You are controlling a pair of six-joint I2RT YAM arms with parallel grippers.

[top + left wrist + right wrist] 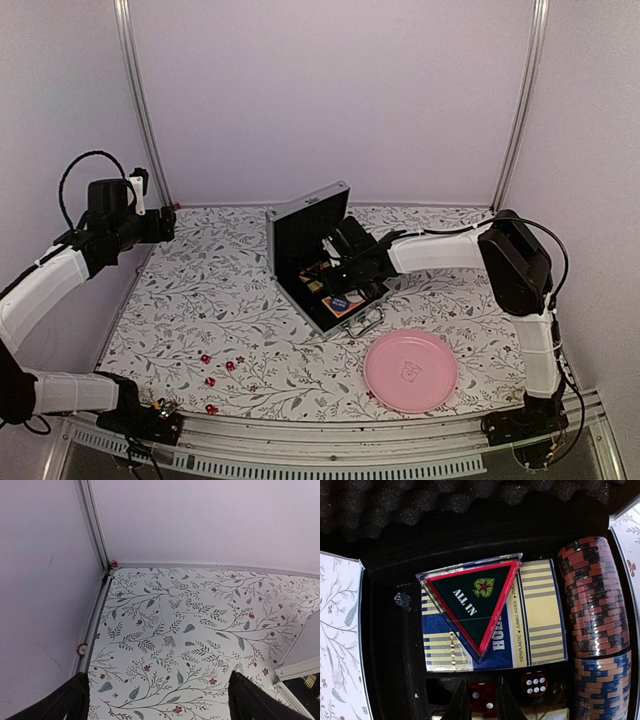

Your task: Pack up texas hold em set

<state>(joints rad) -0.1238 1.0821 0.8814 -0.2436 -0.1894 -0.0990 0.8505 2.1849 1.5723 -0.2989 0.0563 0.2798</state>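
Observation:
The texas hold em set is a silver case (305,235) standing open mid-table, its lid upright. My right gripper (338,284) reaches into its black tray. In the right wrist view, the right gripper (483,684) is shut on a red die (482,696). A second die (535,684) lies beside it. Above them sits a card deck (540,615) with a triangular "ALL IN" marker (475,600) on top. Stacks of chips (592,595) fill the right side. Several loose red dice (206,358) lie on the table's near left. My left gripper (165,225) hovers open at the far left, holding nothing.
A pink plate (410,370) lies near the front right, close to the case's handle. In the left wrist view, the left gripper (157,700) looks down on flowered tablecloth near the back-left corner, where a small red object (114,563) sits against the frame post. Walls enclose three sides.

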